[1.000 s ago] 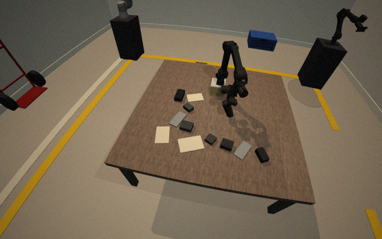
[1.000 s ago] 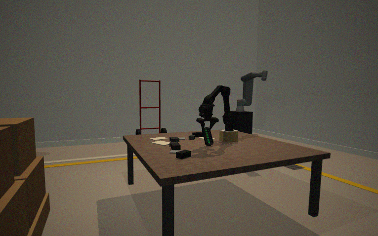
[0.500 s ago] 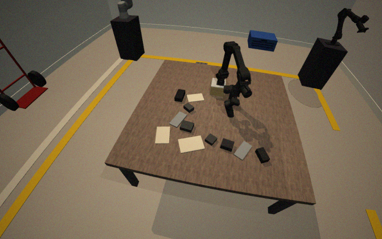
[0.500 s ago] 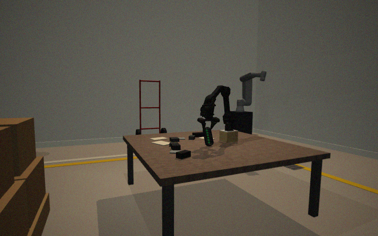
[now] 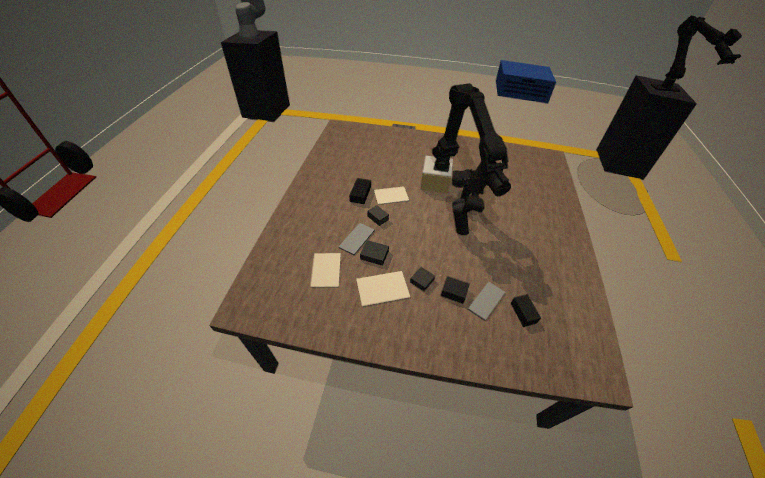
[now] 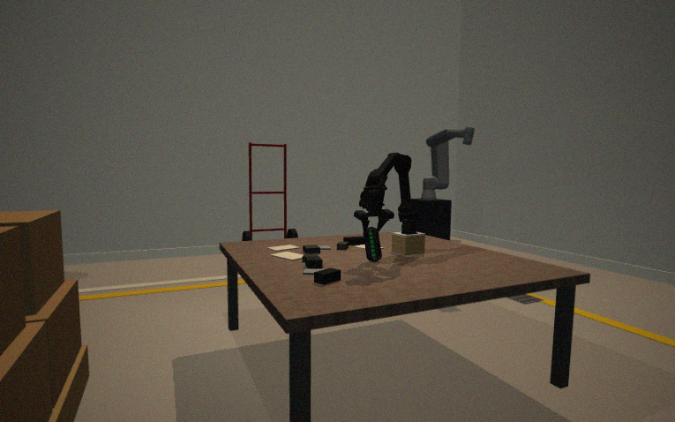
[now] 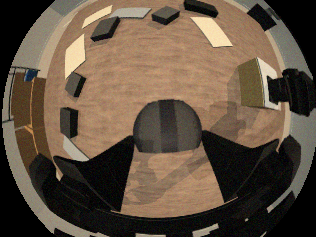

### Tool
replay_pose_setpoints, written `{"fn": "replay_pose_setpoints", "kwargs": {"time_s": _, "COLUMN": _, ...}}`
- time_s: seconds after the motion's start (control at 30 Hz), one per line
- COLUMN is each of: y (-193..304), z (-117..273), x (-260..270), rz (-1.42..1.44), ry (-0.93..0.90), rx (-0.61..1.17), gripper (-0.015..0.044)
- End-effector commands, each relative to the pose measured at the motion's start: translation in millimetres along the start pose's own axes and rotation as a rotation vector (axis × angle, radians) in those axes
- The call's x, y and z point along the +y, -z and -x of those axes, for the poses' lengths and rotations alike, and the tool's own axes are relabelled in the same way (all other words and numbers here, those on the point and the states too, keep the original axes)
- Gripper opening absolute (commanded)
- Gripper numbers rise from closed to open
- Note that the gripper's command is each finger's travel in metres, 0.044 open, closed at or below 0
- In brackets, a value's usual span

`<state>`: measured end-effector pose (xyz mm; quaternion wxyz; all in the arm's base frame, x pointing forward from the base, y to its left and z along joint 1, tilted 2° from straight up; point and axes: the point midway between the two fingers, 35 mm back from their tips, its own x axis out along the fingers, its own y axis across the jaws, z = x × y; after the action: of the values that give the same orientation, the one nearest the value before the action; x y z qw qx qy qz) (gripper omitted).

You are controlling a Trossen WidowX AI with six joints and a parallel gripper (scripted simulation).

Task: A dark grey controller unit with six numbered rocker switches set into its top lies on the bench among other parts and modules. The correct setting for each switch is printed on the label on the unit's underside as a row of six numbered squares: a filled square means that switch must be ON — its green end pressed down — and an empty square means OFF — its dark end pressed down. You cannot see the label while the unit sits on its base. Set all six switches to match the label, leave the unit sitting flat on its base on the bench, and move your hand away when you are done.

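The dark grey controller unit is between the fingers of my gripper, which is shut on it. The unit stands steeply on end, slightly tilted, low over the bench. I cannot tell whether its lower end touches the bench. In the exterior view its switch face shows a row of green marks; they are too small to read each switch. The wrist view shows a rounded end with a darker band across it. The underside label is not readable in any view.
The arm's base stands on an olive block with a white top. Several dark modules, cream sheets and grey plates lie in an arc around the unit.
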<state>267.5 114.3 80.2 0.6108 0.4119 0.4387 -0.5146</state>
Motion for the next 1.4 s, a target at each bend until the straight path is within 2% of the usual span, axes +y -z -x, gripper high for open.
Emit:
{"fn": "replay_pose_setpoints", "kwargs": {"time_s": 0.0, "y": 7, "z": 2, "x": 1, "rz": -0.003, "ry": 0.000, "rx": 0.019, "gripper": 0.0336}}
{"fn": "replay_pose_setpoints", "kwargs": {"time_s": 1.37, "y": 37, "z": 10, "x": 1, "rz": -0.003, "ry": 0.000, "rx": 0.114, "gripper": 0.0336}}
